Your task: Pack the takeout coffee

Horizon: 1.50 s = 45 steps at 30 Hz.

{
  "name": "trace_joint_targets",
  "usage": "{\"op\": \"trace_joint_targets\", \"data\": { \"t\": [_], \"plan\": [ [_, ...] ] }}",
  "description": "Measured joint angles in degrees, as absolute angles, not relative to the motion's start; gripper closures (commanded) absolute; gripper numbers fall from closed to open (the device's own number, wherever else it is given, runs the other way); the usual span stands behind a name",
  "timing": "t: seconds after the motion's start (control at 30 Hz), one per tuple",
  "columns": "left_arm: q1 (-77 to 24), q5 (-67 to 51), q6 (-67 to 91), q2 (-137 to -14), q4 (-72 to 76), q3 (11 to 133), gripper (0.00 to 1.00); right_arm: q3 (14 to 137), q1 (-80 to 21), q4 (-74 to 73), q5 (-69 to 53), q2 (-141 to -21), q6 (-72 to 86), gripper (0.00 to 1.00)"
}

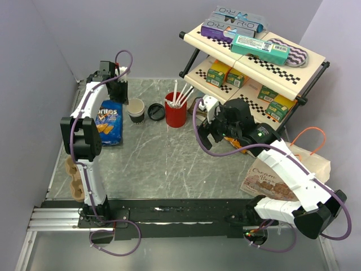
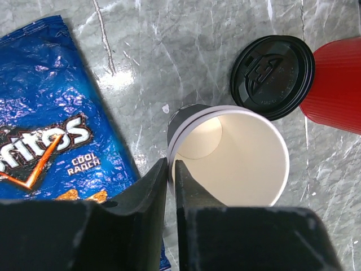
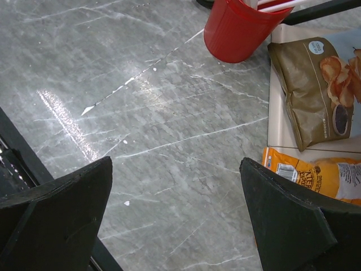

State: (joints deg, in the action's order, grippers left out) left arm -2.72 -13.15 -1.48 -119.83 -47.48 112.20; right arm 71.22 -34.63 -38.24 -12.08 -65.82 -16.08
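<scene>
The takeout coffee cup stands lidless on the grey marble table at the back, cream-white inside with a dark sleeve; it fills the left wrist view. Its round black lid lies flat just to its right and shows in the left wrist view. My left gripper is at the cup's left rim, and its jaws are nearly together with the rim wall between them. My right gripper hangs open and empty over bare table, right of the red cup.
A red cup with white straws stands right of the lid. A blue Doritos bag lies left of the coffee cup. A brown cardboard cup carrier sits at the left edge. A checkered snack shelf and snack bags are at the right.
</scene>
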Motion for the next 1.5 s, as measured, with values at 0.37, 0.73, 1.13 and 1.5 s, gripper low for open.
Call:
{"op": "trace_joint_targets", "data": {
  "t": [0.37, 0.73, 1.13, 1.5],
  "plan": [
    [-2.87, -11.55, -1.37, -119.83, -47.46, 112.20, 0.71, 71.22, -34.63, -38.22, -12.12, -65.82, -16.08, 0.00],
    [-3.33, -10.28, -1.32, -119.81, -47.42, 112.20, 0.99, 71.13, -34.63, -38.13, -12.36, -65.82, -16.05, 0.00],
    [-3.42, -11.68, -3.11, -118.48, -53.47, 116.03, 0.99, 70.91, -34.63, -38.13, -13.37, -65.82, -15.92, 0.02],
    [2.22, -24.51, -5.93, -113.82, -58.85, 114.28, 0.99, 77.95, -34.63, -35.05, -20.47, -73.38, -8.05, 0.03]
  ]
}}
